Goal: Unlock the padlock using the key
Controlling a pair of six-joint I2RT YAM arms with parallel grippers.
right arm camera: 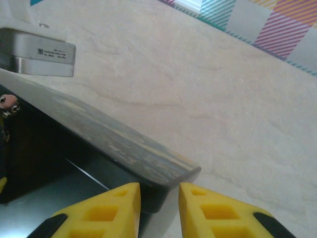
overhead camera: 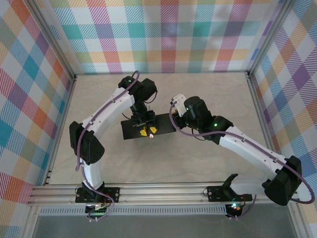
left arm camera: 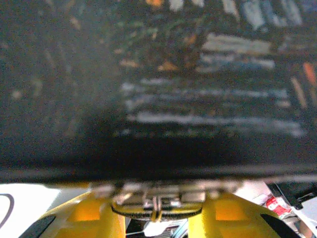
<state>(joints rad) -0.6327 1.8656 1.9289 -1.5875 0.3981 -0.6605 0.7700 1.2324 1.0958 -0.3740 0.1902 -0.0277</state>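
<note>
A black box (overhead camera: 131, 130) with a painted lid lies mid-table. My left gripper (overhead camera: 148, 131) points down at its near edge. In the left wrist view the blurred lid (left arm camera: 198, 99) is very close, and a thin silvery metal piece, the key (left arm camera: 156, 191), spans between the yellow fingers (left arm camera: 94, 213) of the left gripper (left arm camera: 156, 198), which grip it. The padlock is not distinguishable there. My right gripper (overhead camera: 174, 121) is at the box's right end. Its yellow fingers (right arm camera: 106, 210) straddle the lid's corner (right arm camera: 168, 171), and the right gripper (right arm camera: 159, 191) is not yet shut on it.
Beige marbled tabletop (right arm camera: 223, 99) stretches beyond the box. Checked walls (overhead camera: 163, 34) close in three sides, with metal posts in the corners. An aluminium rail (overhead camera: 158, 191) runs along the near edge by the arm bases. A silver labelled block (right arm camera: 37, 52) hangs over the box.
</note>
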